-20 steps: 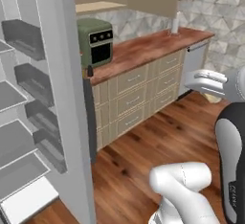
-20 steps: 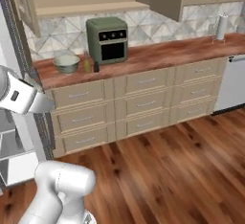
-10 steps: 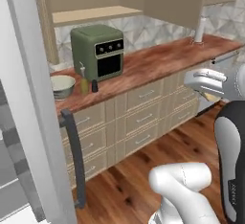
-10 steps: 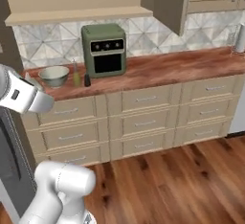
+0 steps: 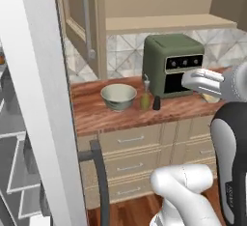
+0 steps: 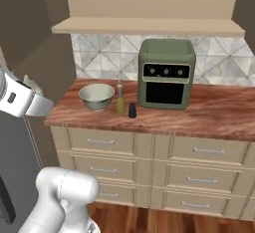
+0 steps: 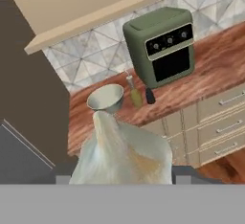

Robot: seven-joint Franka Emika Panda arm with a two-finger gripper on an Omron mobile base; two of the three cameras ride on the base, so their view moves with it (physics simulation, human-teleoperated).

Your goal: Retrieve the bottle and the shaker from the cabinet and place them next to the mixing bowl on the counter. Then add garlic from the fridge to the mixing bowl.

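So the claw [image 7: 119, 182] is closed on the garlic [image 7: 122, 153], a pale bulb sitting right up against the hand camera with its pointed stem sticking up toward the scene. Grip looks fine from here, though the fingertips themselves are mostly buried behind the bulb.

Farther out, the mixing bowl [image 7: 105, 98] is on the counter [image 7: 210, 70], near its left end. Just to the bowl's right is the bottle [image 7: 134, 94], then the small dark shaker [image 7: 150, 95] right beside it, both in front of the green toaster oven [image 7: 160, 43]. So the cabinet half of the job looks done and this is the last leg: garlic into the bowl.

My take on doing it well: come in high and get the bulb centred over the bowl before lowering. Approach from the open left side or straight from the front, because the bottle is tall, thin and close to the rim, so a sideways sweep could tip it. Drop low over the bowl before letting go, since a round bulb could bounce out.
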